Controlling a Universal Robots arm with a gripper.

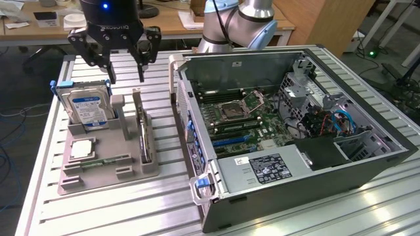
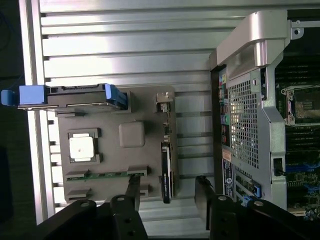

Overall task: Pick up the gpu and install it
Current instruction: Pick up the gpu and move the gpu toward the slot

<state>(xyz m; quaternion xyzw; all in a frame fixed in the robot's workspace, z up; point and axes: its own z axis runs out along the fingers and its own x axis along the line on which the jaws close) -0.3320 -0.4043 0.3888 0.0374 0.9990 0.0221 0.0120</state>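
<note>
Hovering claw: the black two-fingered claw (image 1: 126, 77) (image 2: 167, 197) hangs above the grey holder, touching nothing.
Claw state: fingers spread apart, nothing between them.
Holder: a grey moulded plastic holder (image 1: 98, 178) (image 2: 115, 162) with slots and recesses lies flat on the tabletop.
Graphics card: the gpu (image 1: 144, 142) (image 2: 166, 170), a thin dark circuit card, stands on its long edge in the holder's narrow slot, on the side of the holder nearest the computer case. In the wrist view its edge runs in line with the gap between the claw's fingers.
Hard drive: a boxy silver hard drive with a blue-white label and blue plastic rails (image 1: 88, 109) (image 2: 70, 97) stands upright in the holder, at the side away from the case.
Processor: a small square silvery chip (image 1: 82, 147) (image 2: 81, 147) lies in a recess of the holder.
Memory: a narrow green memory stick (image 1: 105, 161) (image 2: 105, 174) stands on its long edge in the holder, near the chip.
Computer case: an open grey metal tower case (image 1: 295, 189) (image 2: 250, 125) lies on its side just beside the holder, green motherboard (image 1: 243, 118) exposed.
Tabletop: ribbed aluminium slats (image 1: 131, 211) (image 2: 125, 40) carry both holder and case.
</note>
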